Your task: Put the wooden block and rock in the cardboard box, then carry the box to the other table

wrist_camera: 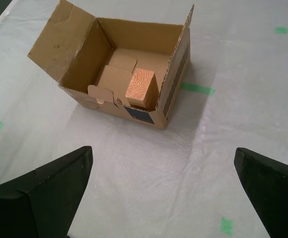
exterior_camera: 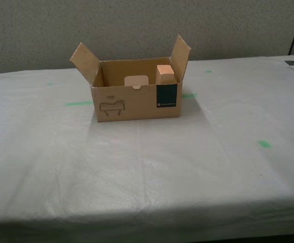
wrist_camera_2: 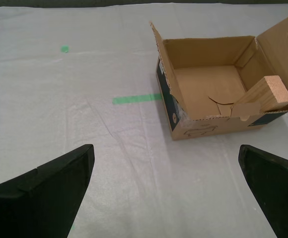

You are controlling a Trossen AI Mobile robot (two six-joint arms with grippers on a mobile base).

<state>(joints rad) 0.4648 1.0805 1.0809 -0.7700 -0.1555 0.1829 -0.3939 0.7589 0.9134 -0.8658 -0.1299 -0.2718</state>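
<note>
**Onlooker:** Cardboard box point(exterior_camera: 136, 98) sits on the wrinkled whitish table point(exterior_camera: 147, 167) with the green tape marks point(exterior_camera: 79, 103), side flaps standing up, open top facing the ceiling. That reads to me as the other table, so the carry looks finished.

**Friend:** And the wooden block point(exterior_camera: 165, 74)?

**Onlooker:** Inside, leaning up in one corner against the box wall, its top end poking just above the rim. Probably tipped there because the box floor gave it room to slide. The first wrist view shows its end grain plainly.

**Friend:** The rock?

**Onlooker:** Can't find it in any view. The bare floor of the box shows in both wrist views and no stone lies on it (some corners are hidden behind the block and the near wall, so I won't swear it's absent).

**Friend:** What are the arms doing?

**Onlooker:** The robot's first gripper point(wrist_camera: 164, 193) hangs back from the box, its jaws spread wide with nothing between them; the box lies ahead of the jaws, well apart, nearer one finger's side. Its second gripper point(wrist_camera_2: 166, 193) is the same: jaws wide, empty, the box ahead and off towards one finger point(wrist_camera_2: 275, 191). Neither touches the cardboard. I'd judge the spread is simply a release, each arm clear of the flaps.
</note>
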